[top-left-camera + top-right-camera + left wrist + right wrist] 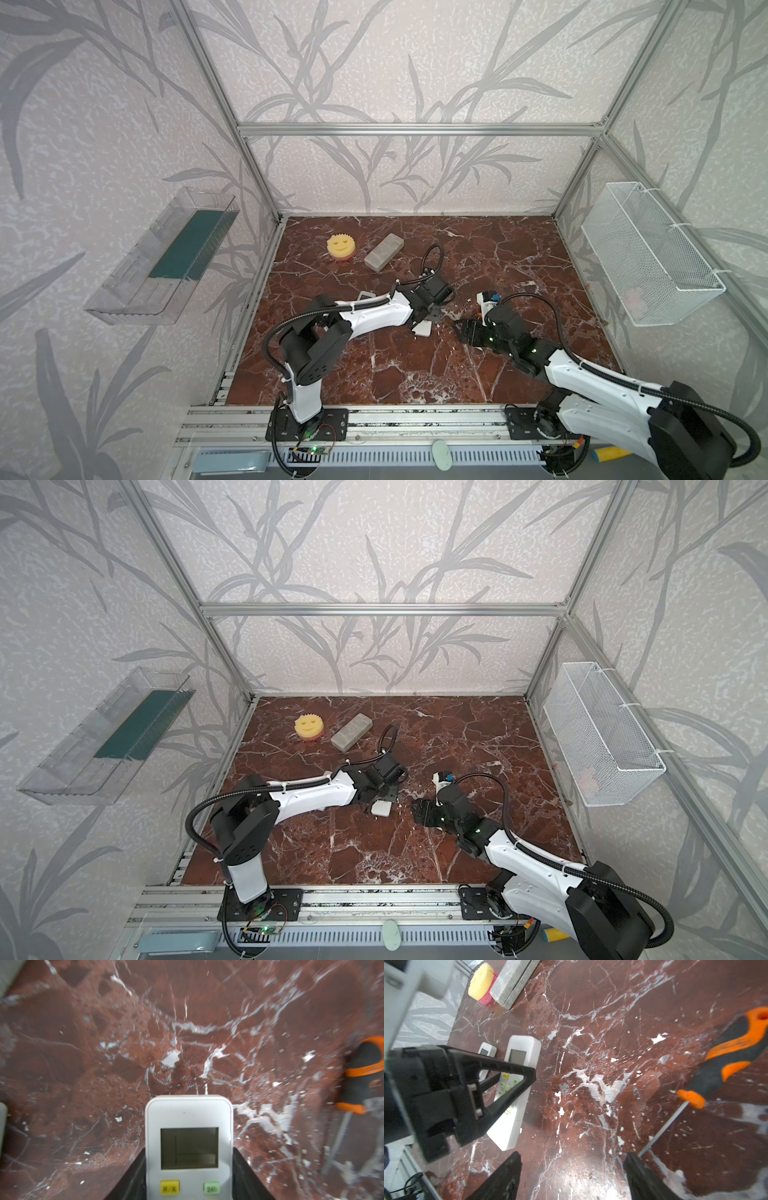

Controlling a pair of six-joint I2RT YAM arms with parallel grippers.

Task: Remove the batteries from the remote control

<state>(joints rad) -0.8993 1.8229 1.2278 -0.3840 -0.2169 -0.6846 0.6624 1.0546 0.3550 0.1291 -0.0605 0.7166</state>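
Left gripper (189, 1150) is grasping the remote (188, 1115) across its width, screen up, long axis running straight out from the gripper. Right gripper (573, 1154) is hovering released beside the remote.

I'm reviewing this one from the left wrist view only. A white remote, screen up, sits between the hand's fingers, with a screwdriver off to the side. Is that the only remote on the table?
Observer: No. The right wrist view shows a smaller second remote lying right beside the white remote.
Operator: What is the right hand doing?
Observer: The right hand is open and empty, with one finger by the tip of the screwdriver.
Operator: Anything else out there?
Observer: A yellow smiley sponge and a grey block lie side by side near the back of the table.
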